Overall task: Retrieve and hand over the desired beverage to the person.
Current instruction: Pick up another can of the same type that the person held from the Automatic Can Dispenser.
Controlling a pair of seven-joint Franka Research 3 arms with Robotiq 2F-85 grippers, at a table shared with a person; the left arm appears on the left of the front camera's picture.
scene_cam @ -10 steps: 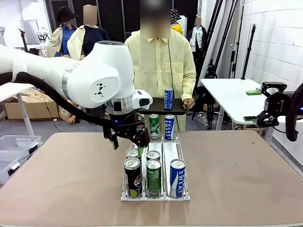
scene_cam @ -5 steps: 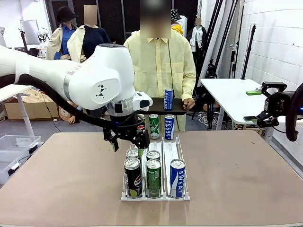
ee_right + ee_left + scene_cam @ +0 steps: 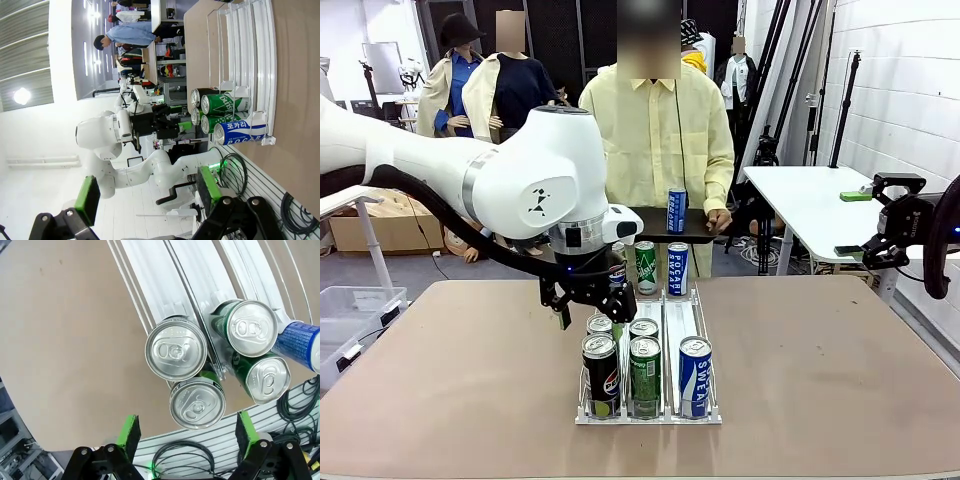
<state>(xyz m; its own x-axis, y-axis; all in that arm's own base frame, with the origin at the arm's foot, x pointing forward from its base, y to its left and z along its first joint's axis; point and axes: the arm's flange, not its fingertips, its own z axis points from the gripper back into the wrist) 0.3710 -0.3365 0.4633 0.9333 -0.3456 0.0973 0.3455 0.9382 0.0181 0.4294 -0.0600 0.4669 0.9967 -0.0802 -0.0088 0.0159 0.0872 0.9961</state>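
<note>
Standing front-right in the rack (image 3: pixel 650 418), a blue can (image 3: pixel 695 377) reads SWEAT.

Bright, even light casts soft shadows on the table (image 3: pixel 820 380), can tops (image 3: pixel 176 347) gleam, and wrist views bend at edges.

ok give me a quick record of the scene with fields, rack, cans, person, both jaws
table: brown tabletop
rack: clear three-lane plastic rack, centre of table
front row: black cola can, green can, blue-and-white can
opposite: person in a pale-yellow shirt, holding a black tray with a blue can upright on it
left jaws: open, above the left lane's cans, holding nothing
right jaws: open, empty, off the table's right side
</note>
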